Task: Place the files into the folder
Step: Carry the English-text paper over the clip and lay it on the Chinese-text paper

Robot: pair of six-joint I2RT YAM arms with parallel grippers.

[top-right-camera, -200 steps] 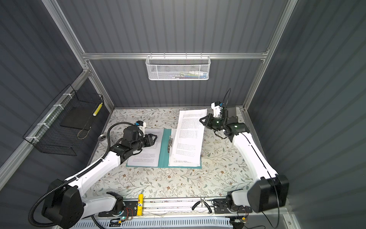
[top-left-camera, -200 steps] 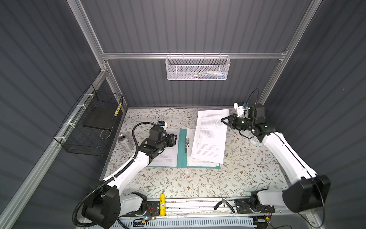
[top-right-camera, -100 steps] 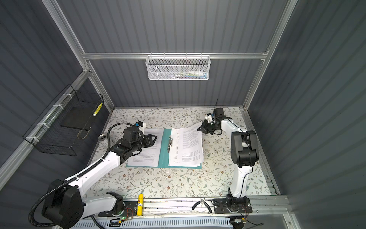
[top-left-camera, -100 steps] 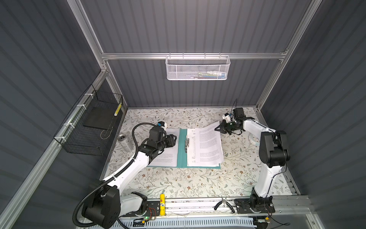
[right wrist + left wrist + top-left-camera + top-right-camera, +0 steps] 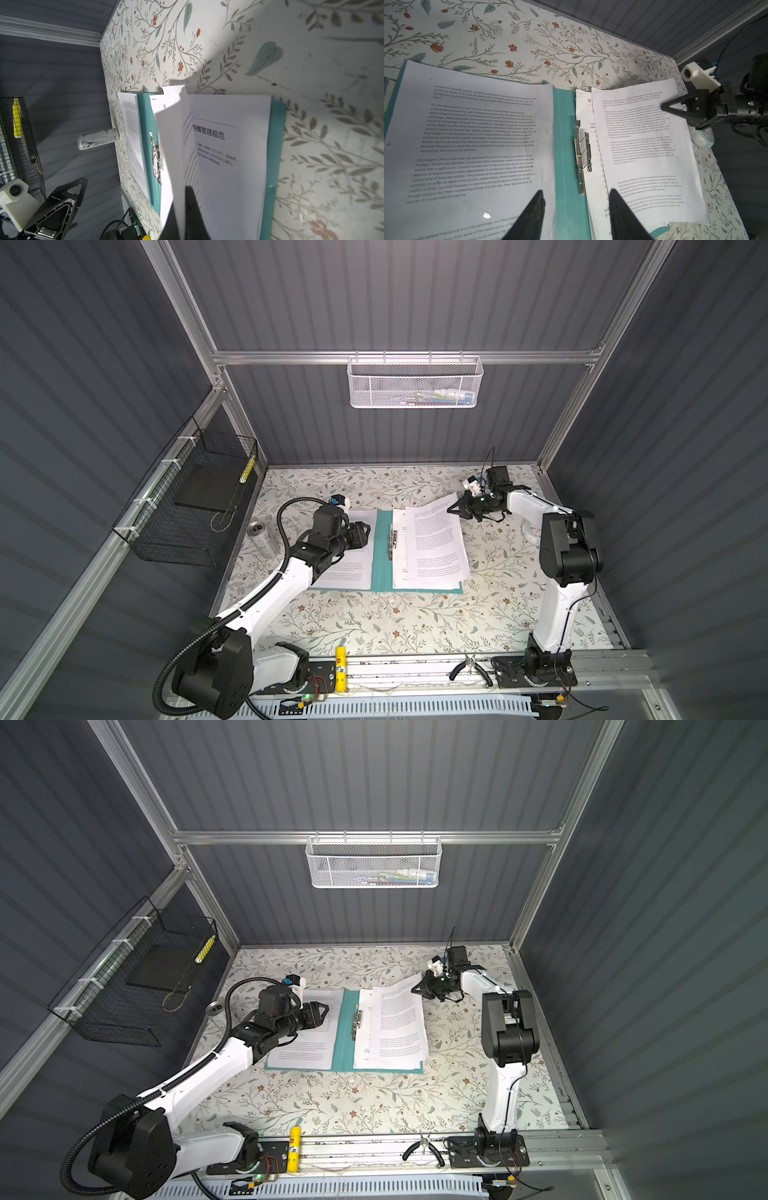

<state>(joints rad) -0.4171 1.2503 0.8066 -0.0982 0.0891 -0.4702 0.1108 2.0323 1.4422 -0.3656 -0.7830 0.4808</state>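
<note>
The teal folder (image 5: 382, 556) (image 5: 343, 1036) (image 5: 564, 145) (image 5: 274, 145) lies open on the floral table, its silver clip bar (image 5: 391, 541) (image 5: 582, 153) (image 5: 155, 162) along the spine. One of the files (image 5: 353, 572) (image 5: 477, 128) rests on the left flap. A stack of files (image 5: 432, 547) (image 5: 395, 1027) covers the right flap. Its top sheet (image 5: 643, 145) (image 5: 176, 145) lies skewed, the far corner pinched in my shut right gripper (image 5: 455, 509) (image 5: 417, 989) (image 5: 663, 106) (image 5: 182, 199). Beneath shows a sheet with a heading (image 5: 228, 155). My left gripper (image 5: 363, 531) (image 5: 324, 1011) (image 5: 576, 191) hovers open over the left sheet near the spine, empty.
A drinks can (image 5: 262, 535) (image 5: 97, 139) stands left of the folder by the table edge. A black wire basket (image 5: 195, 497) hangs on the left wall, a white mesh basket (image 5: 415, 381) on the back wall. A glue stick (image 5: 340, 668) and pliers (image 5: 469, 668) lie on the front rail.
The right gripper has brought the raised sheet down onto the stack on the right flap, still gripping its corner, and the right arm has folded back. The left arm has not moved.
</note>
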